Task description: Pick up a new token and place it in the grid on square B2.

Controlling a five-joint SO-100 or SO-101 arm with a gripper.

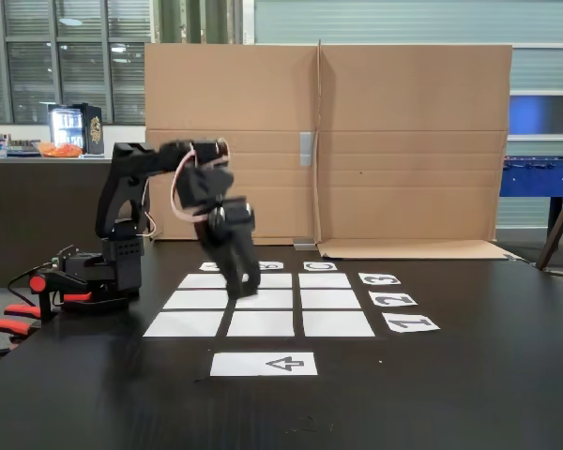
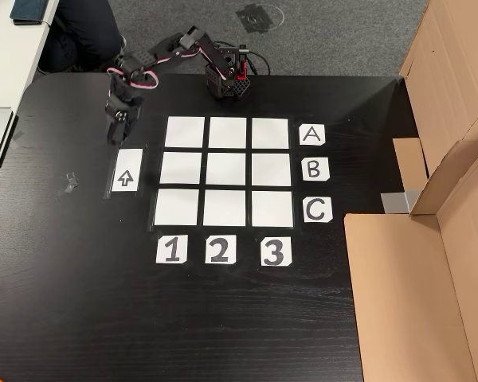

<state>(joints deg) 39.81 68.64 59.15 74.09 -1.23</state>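
Square B2 sits bare. The hand hovers near the arrow sheet; can't tell its grip. Pickup stage, I'd guess.

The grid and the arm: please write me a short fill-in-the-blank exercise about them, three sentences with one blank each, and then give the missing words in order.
1. The grid is made of ____ white paper rectangles.
2. In the fixed view from above, the gripper hangs just above the sheet printed with an ____.
3. The letter label beside the middle row of the grid reads ____.

Missing words: nine; arrow; B
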